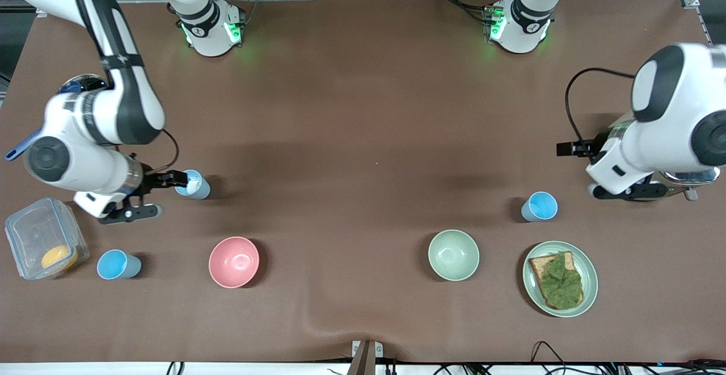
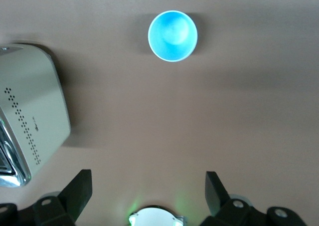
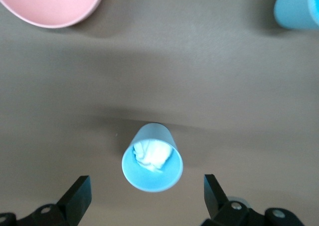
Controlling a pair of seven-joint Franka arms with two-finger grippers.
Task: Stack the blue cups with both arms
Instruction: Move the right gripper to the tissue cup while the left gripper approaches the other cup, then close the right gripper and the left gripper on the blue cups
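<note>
Right wrist view: upright blue cup (image 3: pixel 152 160) between spread hand (image 3: pixel 147 201) fingers.

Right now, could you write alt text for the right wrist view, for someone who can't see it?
A small blue cup with a whitish patch inside stands on the brown table, between the spread fingers of the right claw, which is open. A pink bowl and another blue cup show partly at the picture's edges.
</note>
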